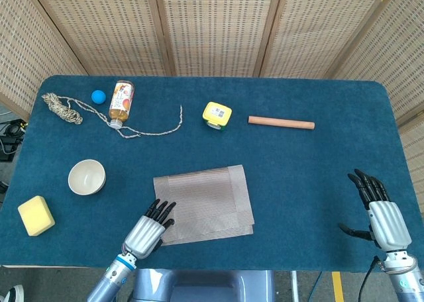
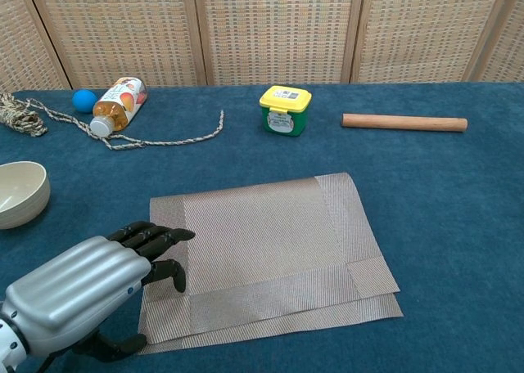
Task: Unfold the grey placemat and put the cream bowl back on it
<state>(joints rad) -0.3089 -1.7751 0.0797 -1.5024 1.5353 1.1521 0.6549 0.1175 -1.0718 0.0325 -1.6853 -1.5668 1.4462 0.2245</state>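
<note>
While the grey placemat (image 2: 266,254) lies folded mid-worktop nr the front edge, we'd slip left hand (image 2: 78,291) fingers, spread and empty, under its top layer; cream bowl (image 1: 87,177) waits left.

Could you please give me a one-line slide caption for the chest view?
Left hand at the folded grey placemat's near-left edge; cream bowl waits aside.

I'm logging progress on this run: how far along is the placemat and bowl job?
Nothing looks done yet. The grey placemat lies folded, two layers showing at its near right corner. In hand: the left hand is at the mat's near left edge, fingertips over it, holding nothing. The right hand is open, well off to the right. Left: unfold the mat, then set the cream bowl, now on the cloth to the left, onto it.
</note>
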